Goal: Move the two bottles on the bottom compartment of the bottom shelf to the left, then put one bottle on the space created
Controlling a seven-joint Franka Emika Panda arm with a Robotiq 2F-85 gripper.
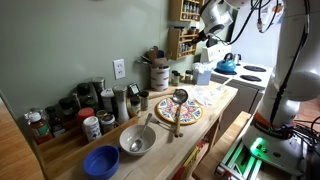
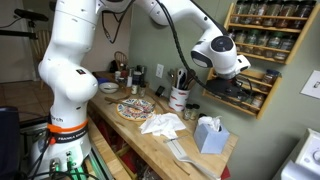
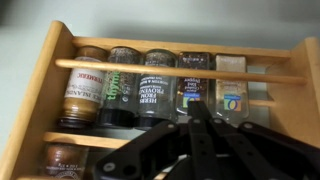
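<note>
- The gripper (image 3: 198,110) has its two black fingers pressed together with nothing between them. In the wrist view they rise from the lower edge, and the tips sit in front of the fourth bottle from the picture's left.
- The bottom shelf (image 3: 58,70), a brown wooden spice rack, fills the wrist view. A thin wooden rail (image 3: 265,75) crosses the front of the tier.
- Five bottles stand upright in a row behind the rail:
  - a brown bottle (image 3: 85,90) at the picture's left
  - a green-labelled bottle (image 3: 122,88)
  - a dark bottle with white lettering (image 3: 158,88)
  - a bottle of dark reddish flakes
  - a blue-marked bottle (image 3: 230,95) at the picture's right
- At the picture's lower left corner, the base of another bottle (image 3: 60,160) shows in the tier above. The fingers hide the remainder of that tier.
- In both exterior views the rack hangs on the wall above the back edge of the wooden counter (image 1: 210,105), with the gripper close in front of its lower tiers.
- A blue kettle (image 1: 228,65) sits just past the counter's far end.
</note>
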